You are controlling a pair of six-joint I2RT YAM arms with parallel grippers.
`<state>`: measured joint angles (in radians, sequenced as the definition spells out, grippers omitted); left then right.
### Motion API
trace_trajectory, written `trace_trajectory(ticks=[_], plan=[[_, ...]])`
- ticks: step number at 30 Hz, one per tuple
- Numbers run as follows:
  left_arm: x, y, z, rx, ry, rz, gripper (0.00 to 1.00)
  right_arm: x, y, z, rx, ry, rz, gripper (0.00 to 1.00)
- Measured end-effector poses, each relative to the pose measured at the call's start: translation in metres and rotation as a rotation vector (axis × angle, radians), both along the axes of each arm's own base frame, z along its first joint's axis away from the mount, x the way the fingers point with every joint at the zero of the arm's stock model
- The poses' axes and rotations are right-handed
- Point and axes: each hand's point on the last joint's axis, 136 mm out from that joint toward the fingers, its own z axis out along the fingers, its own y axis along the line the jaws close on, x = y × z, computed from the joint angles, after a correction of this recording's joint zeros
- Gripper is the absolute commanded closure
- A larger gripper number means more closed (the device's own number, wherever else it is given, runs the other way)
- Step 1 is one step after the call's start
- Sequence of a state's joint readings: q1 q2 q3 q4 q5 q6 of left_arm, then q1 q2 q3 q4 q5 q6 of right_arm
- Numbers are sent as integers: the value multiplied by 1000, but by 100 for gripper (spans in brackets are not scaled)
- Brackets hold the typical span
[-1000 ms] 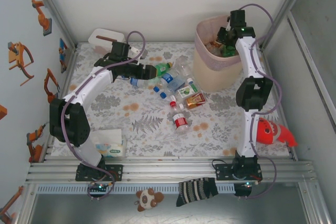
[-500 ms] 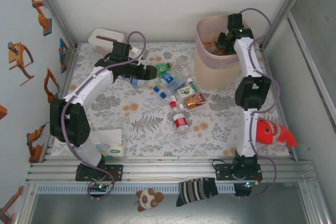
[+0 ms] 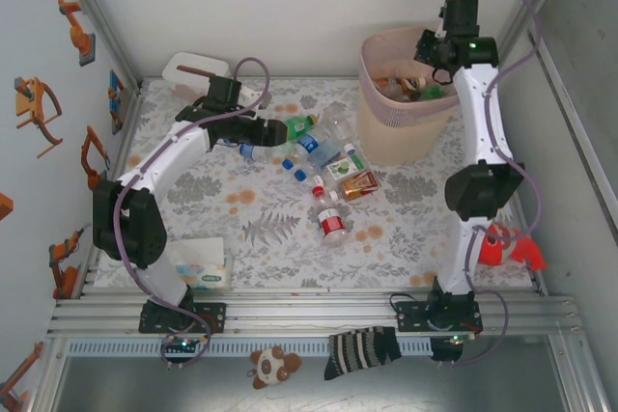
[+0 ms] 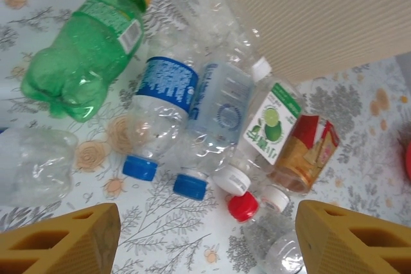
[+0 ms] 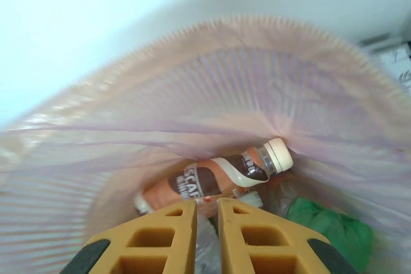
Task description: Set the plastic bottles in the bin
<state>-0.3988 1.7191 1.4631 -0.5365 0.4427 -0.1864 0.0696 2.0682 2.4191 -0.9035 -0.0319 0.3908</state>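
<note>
Bin [image 3: 401,137] stands at the far right of the table [image 3: 241,229]. Binned bottles [image 5: 218,181] lie inside it, piled on one another. Loose bottles [image 3: 328,166] lie clustered mid-table, just left of and before the bin, several touching side by side. Lidded tub [image 3: 188,69] in the far-left corner. Tissue pack [image 3: 200,272] at the near-left edge. Fish toy [image 3: 521,250] at the right edge, nearer than the bin. Sock [image 3: 362,349] and plush toy [image 3: 273,366] lie below the near rail.

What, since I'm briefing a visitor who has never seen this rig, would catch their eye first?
Probably the jumble of plastic bottles lying on the flowered table mid-scene, with the open left gripper right beside the green bottle. Next, the tall beige, pink-lined bin at the far right, bottles already inside, the right gripper hanging over its mouth.
</note>
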Motion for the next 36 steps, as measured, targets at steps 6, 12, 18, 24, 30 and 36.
trace_trajectory(ticks=[6, 12, 18, 24, 30, 36], plan=[[27, 16, -24, 93, 47, 147, 26, -32, -1, 43, 10, -72, 3, 83], [56, 44, -53, 195, 119, 415, 27, -51, -2, 44, 8, -60, 3, 82], [75, 77, -74, 191, 236, 740, 22, -58, -3, 39, 7, -43, 3, 81], [77, 104, -101, 131, 381, 1000, 19, -63, -3, 37, 7, -36, 3, 81], [80, 112, -124, 86, 478, 1137, 18, -71, -4, 44, 7, -47, 4, 81], [81, 110, -143, 43, 567, 1197, 19, -75, -4, 49, 6, -58, 6, 81]])
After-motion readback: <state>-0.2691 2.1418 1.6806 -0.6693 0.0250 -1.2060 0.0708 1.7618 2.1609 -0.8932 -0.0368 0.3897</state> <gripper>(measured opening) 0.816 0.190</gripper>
